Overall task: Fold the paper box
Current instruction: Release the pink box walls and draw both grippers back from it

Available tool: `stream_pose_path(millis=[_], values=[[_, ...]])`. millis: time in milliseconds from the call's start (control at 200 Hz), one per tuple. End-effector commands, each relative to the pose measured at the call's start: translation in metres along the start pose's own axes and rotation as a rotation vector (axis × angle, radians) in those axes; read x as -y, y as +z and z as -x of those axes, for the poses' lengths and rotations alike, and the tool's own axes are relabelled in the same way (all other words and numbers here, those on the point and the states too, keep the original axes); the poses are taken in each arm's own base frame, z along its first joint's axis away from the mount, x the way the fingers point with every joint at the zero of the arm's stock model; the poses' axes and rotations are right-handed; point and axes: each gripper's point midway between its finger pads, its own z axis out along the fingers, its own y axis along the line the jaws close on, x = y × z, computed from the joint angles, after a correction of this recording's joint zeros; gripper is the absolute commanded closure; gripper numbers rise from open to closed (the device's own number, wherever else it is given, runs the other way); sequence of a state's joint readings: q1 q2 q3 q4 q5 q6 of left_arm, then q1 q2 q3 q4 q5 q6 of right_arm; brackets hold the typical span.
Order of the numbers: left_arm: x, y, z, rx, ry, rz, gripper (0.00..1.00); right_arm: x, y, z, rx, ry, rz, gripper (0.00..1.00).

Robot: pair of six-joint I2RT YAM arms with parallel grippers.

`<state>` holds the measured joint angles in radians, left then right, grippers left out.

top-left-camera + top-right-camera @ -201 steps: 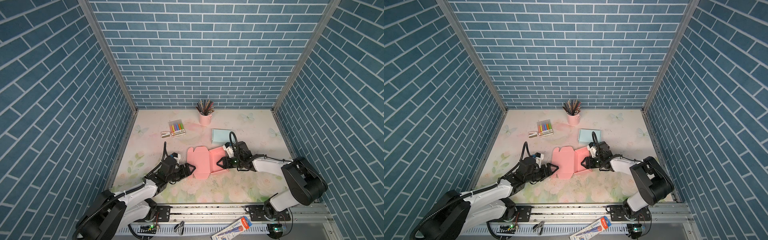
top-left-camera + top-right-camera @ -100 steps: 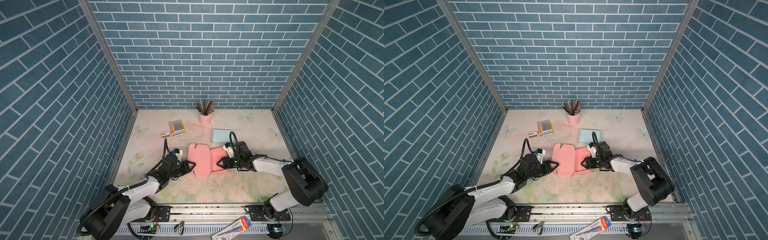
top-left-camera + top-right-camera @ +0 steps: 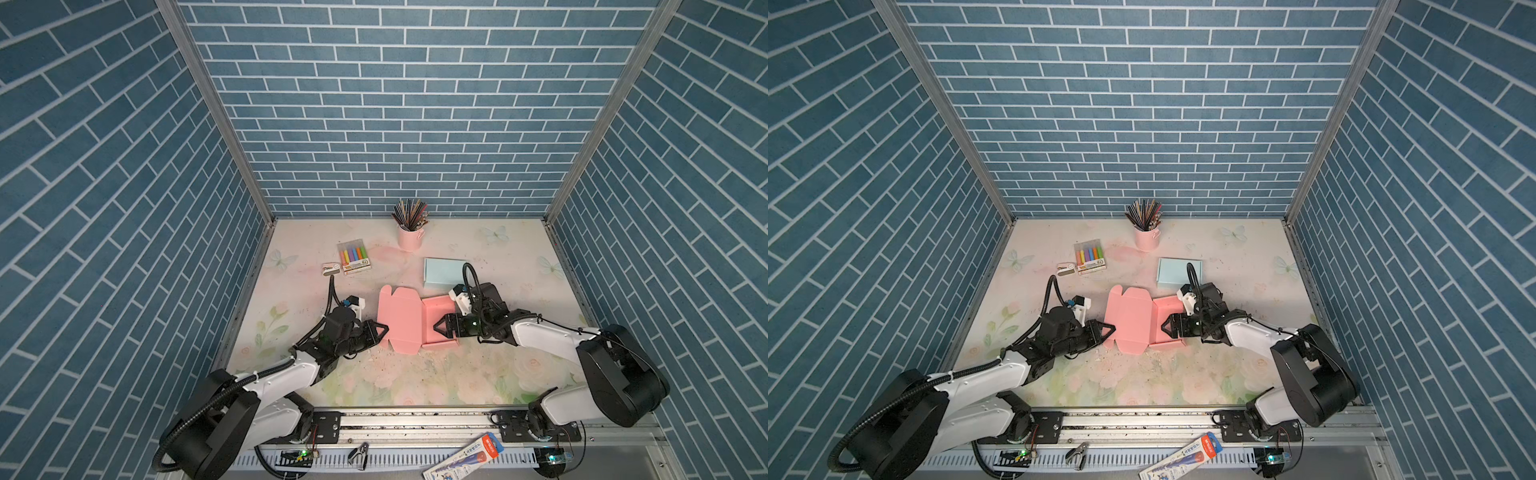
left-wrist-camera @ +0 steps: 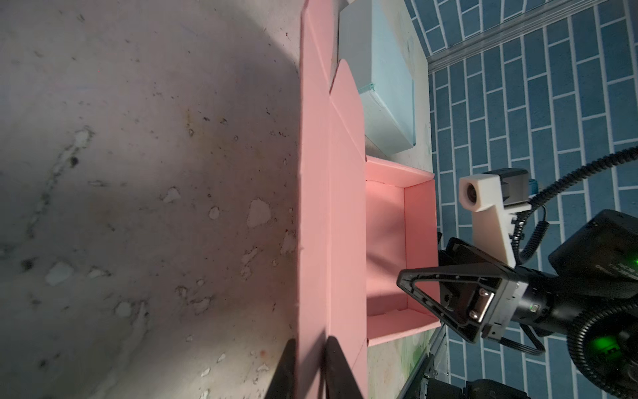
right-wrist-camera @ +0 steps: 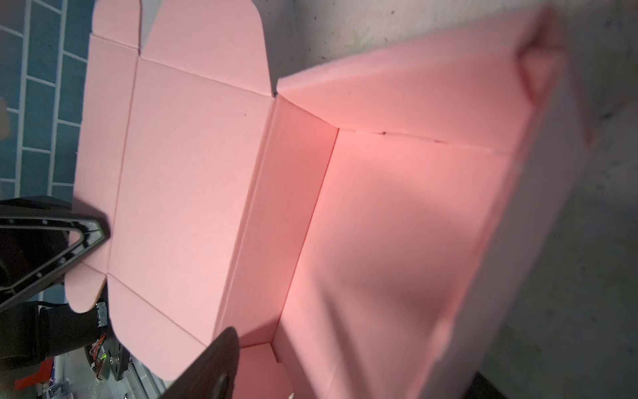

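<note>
On the grey metal rail [image 3: 415, 419] nearest the camera: a black spring clip [image 3: 359, 455] and a flat printed blister pack [image 3: 467, 455].

Further in, on the scuffed floral mat [image 3: 415, 382], between the two arms: the paper box [image 3: 401, 322], matte pink card with crisp score lines. Stands half formed, with a shallow square tray and upright walls to the right, and a flat lid panel with rounded tabs spread to the left.

At the left gripper [image 4: 309, 342]: pinches the narrow outer strip of the lid panel between two thin black fingers, pressed almost together on the card.

At the right gripper [image 3: 437, 328]: spreads wide at the tray's right wall, with one triangular finger [image 5: 221, 362] reaching over the tray floor. Seems not to clamp the wall, though blur in the wrist view leaves that unsure.

Just behind the tray: a smooth, rectangular pale blue box [image 3: 442, 270].

Farther back and left: a clear marker pack [image 3: 354, 255] with bright coloured barrels, and a small white packet [image 3: 331, 269] beside it.

Farthest, near the brick-patterned back wall: a pink cylindrical cup [image 3: 409, 239] bristling with pencils [image 3: 409, 212].
</note>
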<state>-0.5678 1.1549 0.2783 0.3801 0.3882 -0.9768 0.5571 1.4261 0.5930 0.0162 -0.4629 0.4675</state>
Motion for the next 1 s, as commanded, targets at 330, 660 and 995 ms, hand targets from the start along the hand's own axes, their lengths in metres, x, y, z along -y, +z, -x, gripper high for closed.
stream_pose_path(millis=[330,660,995], values=[[0.017,-0.006,0.013,0.024,0.052,-0.003,0.93,0.015,-0.037,-0.019,0.043,0.046,-0.128,0.12],[0.033,-0.012,0.012,-0.048,0.201,-0.001,0.97,0.01,-0.09,0.016,0.183,-0.019,-0.275,0.12],[0.05,-0.015,0.003,-0.205,0.378,-0.001,0.96,-0.073,-0.123,0.079,0.533,-0.429,0.015,0.13]])
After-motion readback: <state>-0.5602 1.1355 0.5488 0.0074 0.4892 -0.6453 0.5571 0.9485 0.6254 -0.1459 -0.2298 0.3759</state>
